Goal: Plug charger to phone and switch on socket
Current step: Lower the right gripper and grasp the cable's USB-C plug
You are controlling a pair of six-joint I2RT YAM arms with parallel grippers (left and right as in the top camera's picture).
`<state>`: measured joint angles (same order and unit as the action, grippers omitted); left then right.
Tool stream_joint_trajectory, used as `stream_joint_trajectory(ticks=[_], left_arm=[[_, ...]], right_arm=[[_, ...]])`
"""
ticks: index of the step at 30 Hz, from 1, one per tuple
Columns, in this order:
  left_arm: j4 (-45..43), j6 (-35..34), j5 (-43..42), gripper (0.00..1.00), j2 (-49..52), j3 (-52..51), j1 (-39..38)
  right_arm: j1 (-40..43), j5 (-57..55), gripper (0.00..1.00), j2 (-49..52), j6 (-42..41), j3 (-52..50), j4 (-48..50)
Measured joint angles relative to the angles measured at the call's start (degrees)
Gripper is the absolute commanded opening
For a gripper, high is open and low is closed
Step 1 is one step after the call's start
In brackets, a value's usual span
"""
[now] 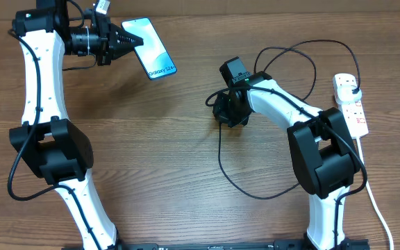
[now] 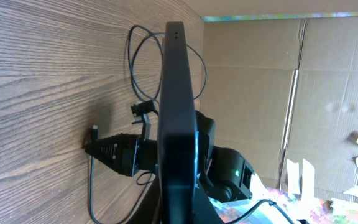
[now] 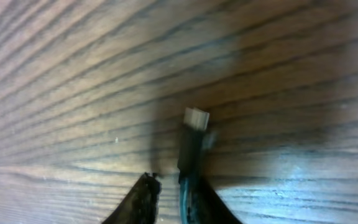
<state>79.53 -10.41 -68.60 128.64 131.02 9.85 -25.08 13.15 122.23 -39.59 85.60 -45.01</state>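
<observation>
- We see the left gripper (image 1: 136,42) closed on the phone (image 1: 155,52), at 11 o'clock, well above the table (image 1: 151,153).
- The right gripper (image 1: 226,111), nearly closed, is closing around the charger (image 1: 219,149) behind its connector tip (image 3: 196,118), near centre.
- The socket (image 1: 351,104) lies at 3 o'clock.

Table (image 1: 179,160) wood-grain, matt; phone (image 1: 151,47) screen glossy; socket (image 1: 351,105) white smooth plastic; charger (image 1: 221,156) cable black, matt.

links: white tubes on my left arm (image 1: 39,76) and right arm (image 1: 278,97) | joints (image 1: 51,149): bulky black housings | cables (image 1: 10,173): thin black, alongside | fingers (image 1: 127,40): black, tapered | right wrist: green light (image 1: 240,78)
</observation>
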Motion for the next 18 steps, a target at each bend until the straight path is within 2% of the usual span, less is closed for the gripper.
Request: stream_joint_trajectory(ticks=[3, 9, 13, 18], left_arm=[[0.00, 0.00, 0.00, 0.04, 0.00, 0.00, 0.00], [-0.02, -0.42, 0.02, 0.04, 0.00, 0.00, 0.00], [0.00, -0.52, 1.01, 0.04, 0.00, 0.00, 0.00], [0.52, -0.52, 1.88, 0.04, 0.00, 0.00, 0.00]], right_arm=[[0.02, 0.02, 0.04, 0.13, -0.33, 0.00, -0.02], [0.59, 2.60, 0.04, 0.44, 0.72, 0.00, 0.52], [2.64, 10.03, 0.04, 0.90, 5.97, 0.00, 0.81], [6.32, 23.28, 0.04, 0.59, 17.40, 0.02, 2.29]])
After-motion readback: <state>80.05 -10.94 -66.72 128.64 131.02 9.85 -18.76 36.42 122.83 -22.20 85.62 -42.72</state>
